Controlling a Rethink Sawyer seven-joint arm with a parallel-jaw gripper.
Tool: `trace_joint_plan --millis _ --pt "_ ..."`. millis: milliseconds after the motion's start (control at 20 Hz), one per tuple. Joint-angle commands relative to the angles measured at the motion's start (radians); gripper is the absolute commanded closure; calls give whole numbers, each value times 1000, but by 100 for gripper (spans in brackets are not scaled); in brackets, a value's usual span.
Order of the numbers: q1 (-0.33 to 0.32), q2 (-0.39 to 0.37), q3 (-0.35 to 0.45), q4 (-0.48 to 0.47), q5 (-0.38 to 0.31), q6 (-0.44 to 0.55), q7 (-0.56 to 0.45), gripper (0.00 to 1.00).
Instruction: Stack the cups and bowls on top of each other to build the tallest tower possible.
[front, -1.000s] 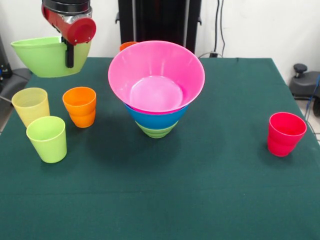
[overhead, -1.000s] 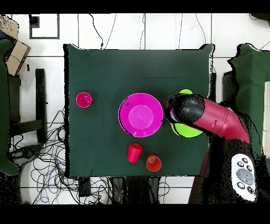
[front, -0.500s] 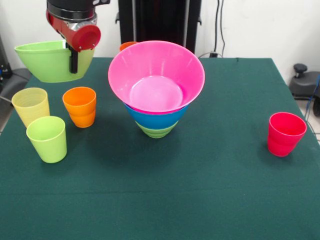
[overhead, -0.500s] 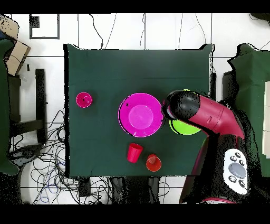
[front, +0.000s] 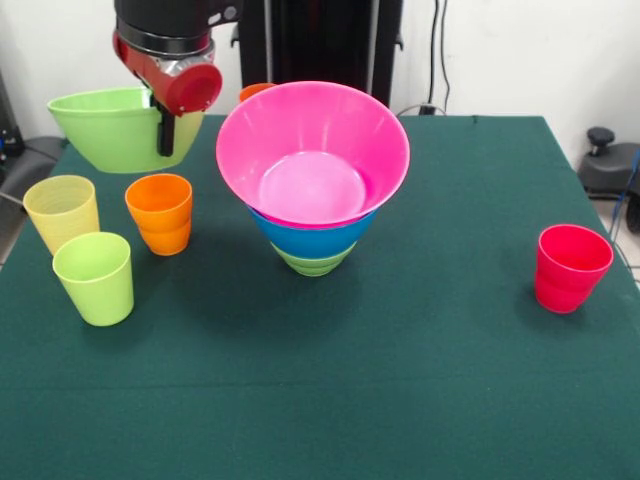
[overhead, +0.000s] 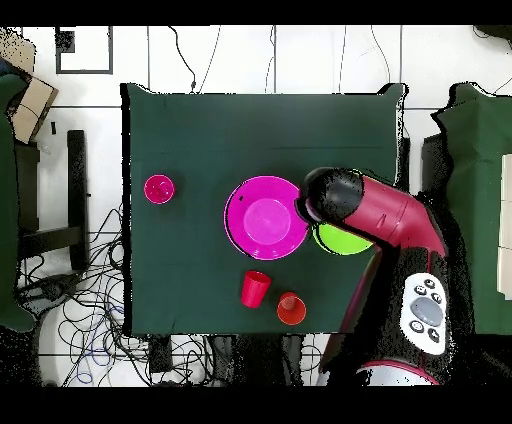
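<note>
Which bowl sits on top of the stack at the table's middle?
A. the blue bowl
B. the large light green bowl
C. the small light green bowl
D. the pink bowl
D: the pink bowl rests uppermost, nested in the blue bowl, with a small light green bowl underneath.

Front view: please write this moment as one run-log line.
gripper: shut on large light green plastic bowl | bowl: lifted | tower: pink over blue
</note>
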Motion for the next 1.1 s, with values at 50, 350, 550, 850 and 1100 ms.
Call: trace_joint_plan --millis 50,350,550,850,1100 --pt "43 58 10 -39 43 110 205 100" --pt "66 66 -13 -45 68 119 205 100" --pt "83 71 -34 -49 86 126 204 100" --pt "85 68 -48 -53 104 143 182 100" --pt "91 62 -60 -66 112 172 173 100"
